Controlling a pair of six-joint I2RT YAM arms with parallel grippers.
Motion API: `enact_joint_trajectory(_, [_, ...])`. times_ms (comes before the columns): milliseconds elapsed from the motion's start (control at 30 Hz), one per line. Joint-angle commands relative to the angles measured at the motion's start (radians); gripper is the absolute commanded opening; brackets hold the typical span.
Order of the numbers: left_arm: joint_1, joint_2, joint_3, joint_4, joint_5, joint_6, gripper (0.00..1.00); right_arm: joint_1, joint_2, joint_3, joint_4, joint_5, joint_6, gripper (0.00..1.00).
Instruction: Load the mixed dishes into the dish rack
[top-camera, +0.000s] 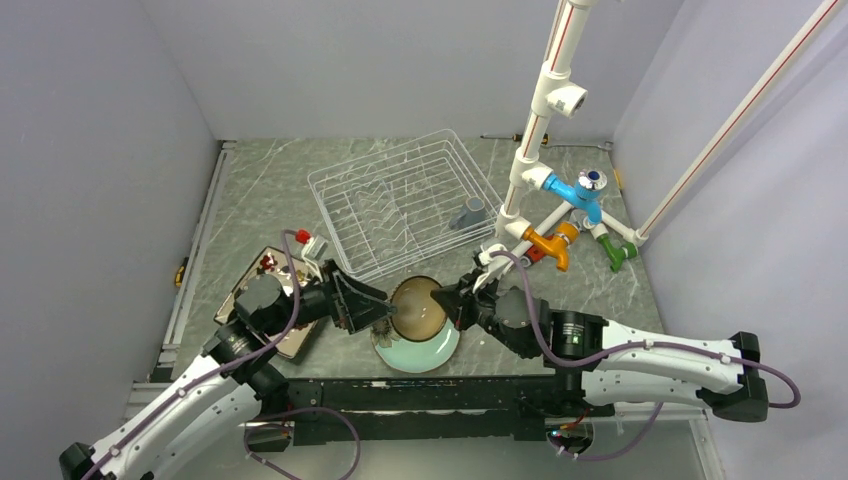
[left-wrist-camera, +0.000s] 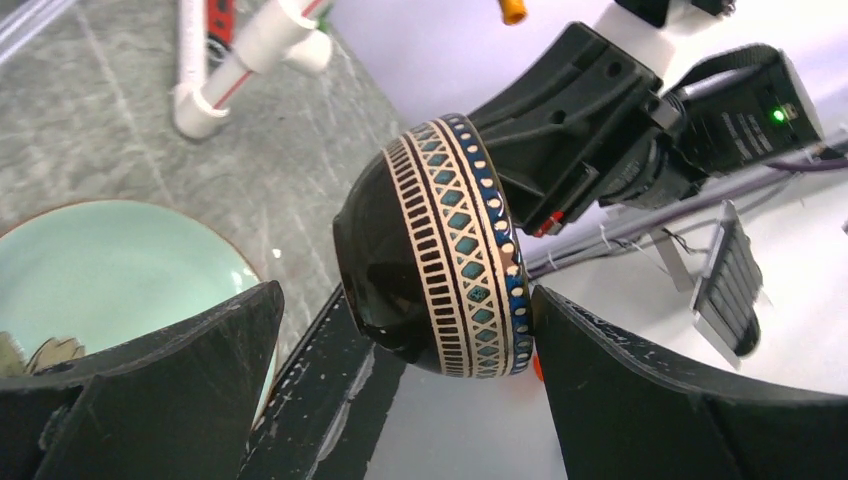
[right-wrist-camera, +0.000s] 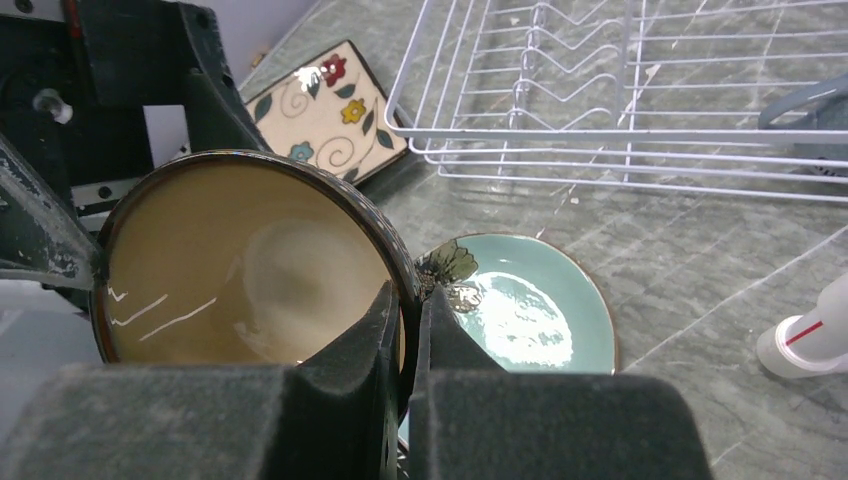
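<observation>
Brown outside and tan within, the bowl (right-wrist-camera: 240, 270) is clear of the counter (right-wrist-camera: 700, 270) and roughly upright, its mouth turned up. The right hand (right-wrist-camera: 408, 300) is pinched tight on the bowl's rim, one finger inside and one outside. The left hand (top-camera: 383, 312) is spread wide, with a finger on either side of the bowl's patterned outer wall. From the left wrist view I cannot tell whether either finger actually touches it. Below the bowl, at the near edge of the counter, lies the pale green round plate (right-wrist-camera: 530, 310), its flower mark showing just past the bowl's rim. The cream floral square plate (right-wrist-camera: 325, 108) lies flat on the left of the counter, partly under the left arm in the top view. The white wire dish rack (top-camera: 395, 200) stands farther back, near the middle of the counter and apart from the bowl. The small grey mug (top-camera: 470, 212) sits in its right end, while the rows of prongs hold nothing. The white pipe stand (top-camera: 530, 150) with coloured fittings rises just to the right of the rack.
</observation>
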Motion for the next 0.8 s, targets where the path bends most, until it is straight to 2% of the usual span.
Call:
enact_joint_trajectory(0, [0.003,0.072,-0.002,0.29,0.19,-0.09,0.99,0.004,-0.049,0.02,0.15,0.024,-0.007,0.0])
enact_joint_trajectory(67, [0.002,0.089,-0.002,0.31,0.207,-0.097,0.98,0.005,-0.052,0.02,0.15,0.027,-0.009,0.0])
enact_joint_trajectory(300, [0.001,0.052,0.017,0.23,0.14,-0.059,0.89,0.005,-0.06,0.017,0.177,0.056,-0.012,0.0])
enact_joint_trajectory(433, [0.002,0.091,0.025,0.231,0.167,-0.087,0.99,0.005,-0.074,-0.002,0.224,0.086,-0.018,0.0])
enact_joint_trajectory(567, [-0.001,0.12,-0.014,0.334,0.2,-0.14,0.99,0.004,-0.083,-0.017,0.244,0.112,-0.017,0.0])
enact_joint_trajectory(767, [-0.005,0.096,-0.027,0.349,0.187,-0.144,0.96,0.004,-0.076,-0.003,0.221,0.12,-0.017,0.0])
